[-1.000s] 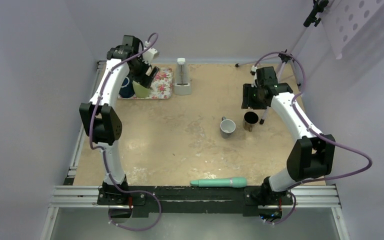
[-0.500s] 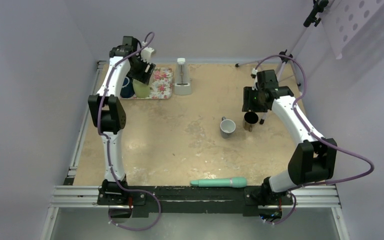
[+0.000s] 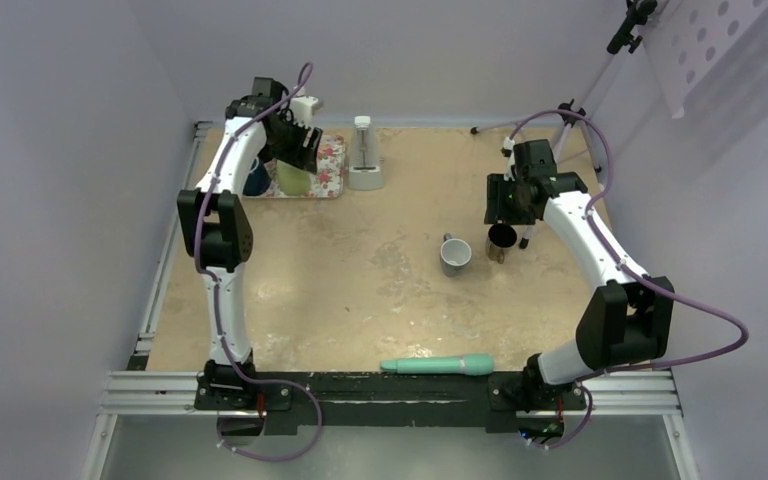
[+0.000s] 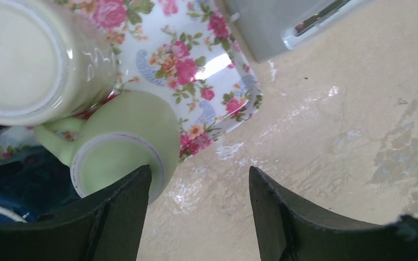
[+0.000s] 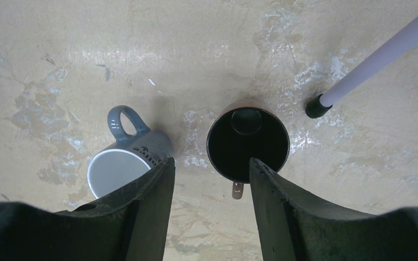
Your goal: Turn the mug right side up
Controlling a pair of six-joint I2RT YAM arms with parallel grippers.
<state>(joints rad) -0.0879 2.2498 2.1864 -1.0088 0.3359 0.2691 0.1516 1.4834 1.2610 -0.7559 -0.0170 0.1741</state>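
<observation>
Green mug [image 4: 125, 144] lower left of left wrist frame, at floral tray [image 4: 217, 81] edge, partly hidden by left gripper [image 4: 198, 174] finger; upright or inverted unclear. Left gripper spread, empty. Right gripper [image 5: 211, 163] spread over black cup [image 5: 247, 142].

Left wrist view: left gripper [image 4: 198, 176] jaws stand wide, with bare table [image 4: 315, 152] in the gap. The small mug [image 4: 122, 144] lies at the tip of the view-left finger, outside the gap, partly on the near edge of the tray [image 4: 196, 70]. The larger cup [image 4: 27, 60] sits on the tray, ahead and further left. A box-shaped object [image 4: 283, 22] is on the table ahead of the view-right finger, beside the tray. Right wrist view: right gripper [image 5: 209, 163] jaws are also wide. The open cup [image 5: 247, 142] stands just ahead of the gap. The handled mug [image 5: 125, 157] is beside it, ahead of the view-left finger. The stand leg [image 5: 359, 65] lands ahead-right, apart from the cup.
</observation>
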